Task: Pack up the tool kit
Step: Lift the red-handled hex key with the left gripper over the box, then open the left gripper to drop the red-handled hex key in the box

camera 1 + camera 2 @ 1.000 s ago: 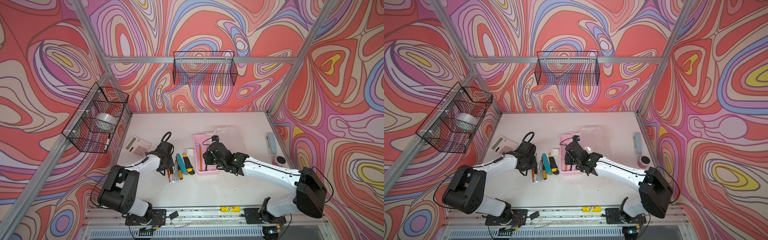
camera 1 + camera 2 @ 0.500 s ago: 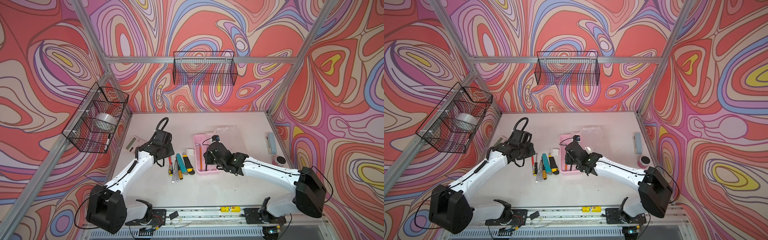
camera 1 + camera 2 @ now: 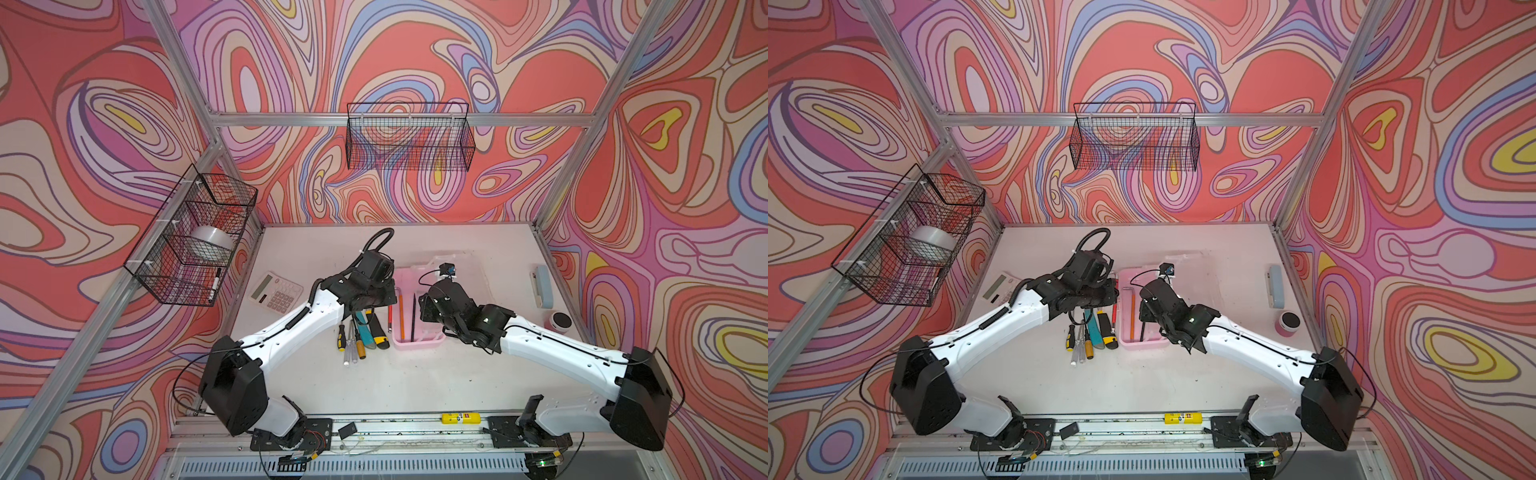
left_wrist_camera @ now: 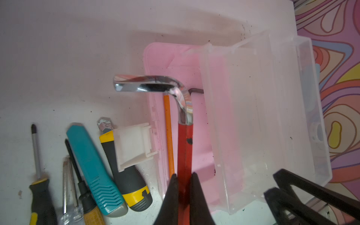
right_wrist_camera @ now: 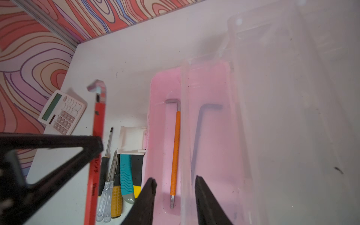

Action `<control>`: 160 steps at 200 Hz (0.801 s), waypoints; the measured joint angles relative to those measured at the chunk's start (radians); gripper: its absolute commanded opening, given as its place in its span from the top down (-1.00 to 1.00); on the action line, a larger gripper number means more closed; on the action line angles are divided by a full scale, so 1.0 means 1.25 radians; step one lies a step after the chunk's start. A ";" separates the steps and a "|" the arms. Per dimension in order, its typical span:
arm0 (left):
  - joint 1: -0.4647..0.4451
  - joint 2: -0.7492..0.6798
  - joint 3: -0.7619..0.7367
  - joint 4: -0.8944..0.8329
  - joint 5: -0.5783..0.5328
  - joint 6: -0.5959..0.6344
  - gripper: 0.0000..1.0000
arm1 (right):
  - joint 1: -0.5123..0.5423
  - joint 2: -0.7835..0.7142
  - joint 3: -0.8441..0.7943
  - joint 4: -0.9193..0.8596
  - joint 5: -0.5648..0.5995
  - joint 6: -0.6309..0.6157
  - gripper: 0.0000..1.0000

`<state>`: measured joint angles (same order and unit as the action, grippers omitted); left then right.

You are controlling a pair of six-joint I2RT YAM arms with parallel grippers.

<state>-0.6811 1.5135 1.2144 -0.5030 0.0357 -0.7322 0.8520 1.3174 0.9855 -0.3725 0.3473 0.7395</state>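
The tool kit (image 3: 415, 344) (image 3: 1142, 344) is a pink box, and its translucent lid (image 4: 253, 97) (image 5: 272, 97) stands tilted over its right half. An orange hex key (image 5: 176, 152) and a black one (image 3: 414, 316) lie inside. My left gripper (image 4: 184, 175) (image 3: 374, 297) is shut on a red hex key (image 4: 185, 146) (image 3: 390, 320), held raised by the box's left side. My right gripper (image 5: 175, 180) (image 3: 426, 307) is open over the box, with nothing between its fingers. Screwdrivers (image 3: 351, 345), a teal knife (image 4: 93, 167) and a yellow-black knife (image 4: 126, 181) lie left of the box.
A white calculator (image 3: 276, 291) lies at the left. A grey-blue stapler (image 3: 541, 286) and a small pink pot (image 3: 561, 322) sit by the right wall. Wire baskets hang on the back wall (image 3: 409, 137) and the left wall (image 3: 191, 241).
My left gripper has lifted the red hex key out of the row of tools and carried it right, up to the box. The right arm has moved a little.
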 measured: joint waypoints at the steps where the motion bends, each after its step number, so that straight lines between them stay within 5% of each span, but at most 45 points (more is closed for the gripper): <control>1: -0.002 0.004 0.000 0.002 0.001 -0.002 1.00 | 0.000 -0.001 0.000 0.000 0.000 0.000 0.27; 117: -0.027 0.186 0.050 0.077 0.034 -0.030 1.00 | -0.005 -0.020 -0.009 -0.002 0.009 0.010 0.27; 136: -0.027 0.211 0.063 0.078 0.038 -0.032 0.53 | -0.005 -0.020 -0.012 -0.002 0.009 0.012 0.27; 160: -0.027 0.229 0.068 0.083 0.043 -0.038 0.34 | -0.005 -0.021 -0.017 -0.002 0.009 0.017 0.27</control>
<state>-0.7147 1.7992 1.2999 -0.3992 0.0895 -0.7792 0.8455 1.2915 0.9646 -0.3744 0.3580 0.7609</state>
